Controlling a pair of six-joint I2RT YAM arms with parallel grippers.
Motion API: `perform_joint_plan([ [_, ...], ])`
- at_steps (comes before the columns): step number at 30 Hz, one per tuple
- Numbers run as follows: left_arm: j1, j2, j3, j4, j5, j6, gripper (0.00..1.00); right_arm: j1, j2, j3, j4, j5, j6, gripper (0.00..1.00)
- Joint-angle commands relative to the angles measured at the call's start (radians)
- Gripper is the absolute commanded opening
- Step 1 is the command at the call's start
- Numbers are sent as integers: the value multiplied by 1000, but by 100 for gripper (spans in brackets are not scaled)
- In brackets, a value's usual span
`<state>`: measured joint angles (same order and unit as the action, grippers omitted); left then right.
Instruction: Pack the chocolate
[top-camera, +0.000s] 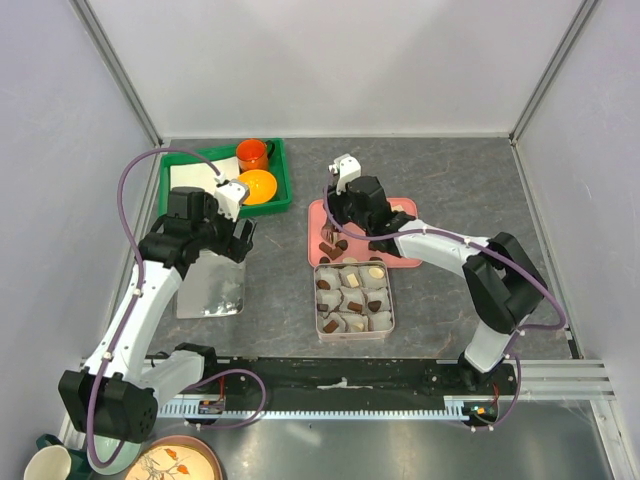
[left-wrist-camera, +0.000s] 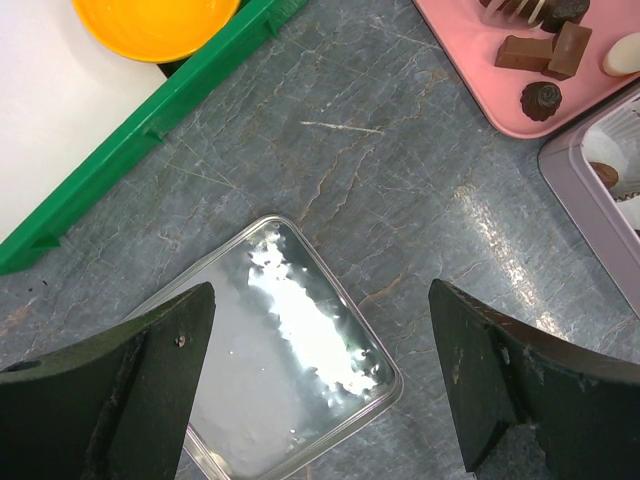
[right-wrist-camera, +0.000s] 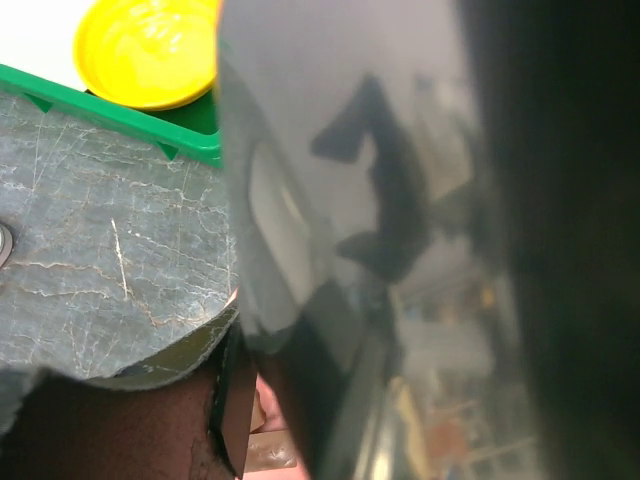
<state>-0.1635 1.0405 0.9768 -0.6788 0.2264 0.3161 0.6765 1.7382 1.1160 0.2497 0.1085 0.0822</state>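
Closest to the lens, the black fingers (left-wrist-camera: 130, 390) of the left gripper (left-wrist-camera: 320, 290) stand wide apart with nothing between them. They hang over the shiny lid (left-wrist-camera: 290, 390), which lies flat on the table (left-wrist-camera: 400, 180) to the left of the square tin (top-camera: 394, 300) and well apart from it. My reading is that the lid is parked there to leave the tin open for filling, and the left gripper waits above it until it is time to close the tin.

Against the far side of the tin sits the pink tray (top-camera: 312, 218), which serves as the supply. Loose chocolate (left-wrist-camera: 545, 98) lies on it near the tin's far-left corner, while other pieces already sit in the paper cups (left-wrist-camera: 622, 150) inside the tin.

The right gripper (top-camera: 335, 233) is held up over the tray's far-left part, back from the loose pieces, and a pronged utensil below it reaches to them. Its own wrist view is too blurred and crowded to show how its jaws stand or whether a piece is between them; I cannot tell. Judging by the pieces left on the tray, packing is partway done.
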Motion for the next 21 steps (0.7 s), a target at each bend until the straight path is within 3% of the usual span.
perform_joint_plan([
  [1,4,-23,8,16,-4,15,95,-3,17,7,13,-4,11,49],
  [8,4,-22,5,16,-2,15,95,-3,-29,13,14,-12,11,33],
  [21,4,-20,2,21,5,8,95,-5,-157,44,10,-9,-38,23],
])
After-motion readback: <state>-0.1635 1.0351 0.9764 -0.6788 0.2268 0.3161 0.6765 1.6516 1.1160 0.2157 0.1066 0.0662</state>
